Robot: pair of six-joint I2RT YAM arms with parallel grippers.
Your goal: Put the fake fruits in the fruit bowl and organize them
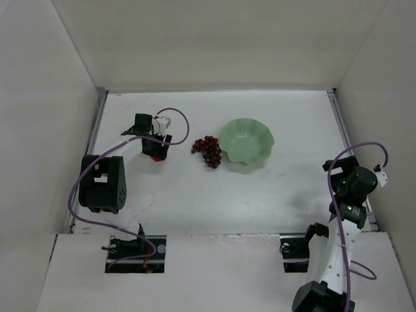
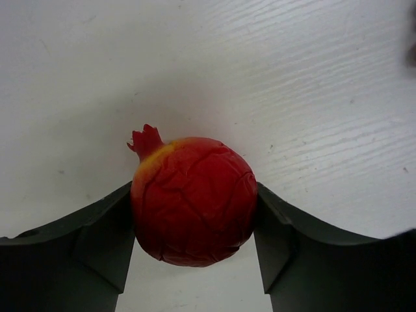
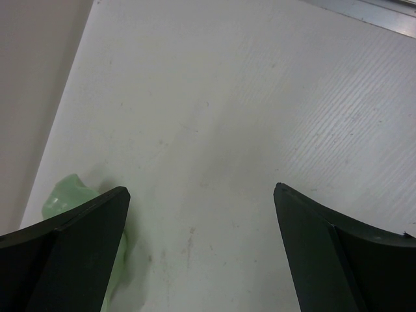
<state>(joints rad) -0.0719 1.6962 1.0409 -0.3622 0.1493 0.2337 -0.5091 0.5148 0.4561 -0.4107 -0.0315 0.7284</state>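
We have the left fingers (image 2: pixel 97 240) pressed against both flanks of the red fruit (image 2: pixel 193 201), one at its nine o'clock and one at its three o'clock in the left wrist view, with its little crown pointing to eleven. We cannot tell whether the fruit is off the bench (image 1: pixel 195 208) yet. From above it lies at nine o'clock of the grapes (image 1: pixel 208 151), well apart from them, and the bowl (image 1: pixel 247 140) stands just beside the grapes at their three o'clock, with nothing in it. The right fingers (image 3: pixel 71 247) stand wide apart and hold nothing, far out at the bowl's four o'clock, with only a bit of its rim in their view

We judge the main risk to be the hold itself: the fruit is round and glossy, and the fingers meet it only along two narrow strips, so a quick lift or swing could let it twist and pop out. The straight way to the bowl runs over the grapes, so a low carry could catch the bunch and drag it. The bowl looks light, and a hard knock on its wavy rim might shove or tip it. Dropped from too high, the fruit could bounce back out
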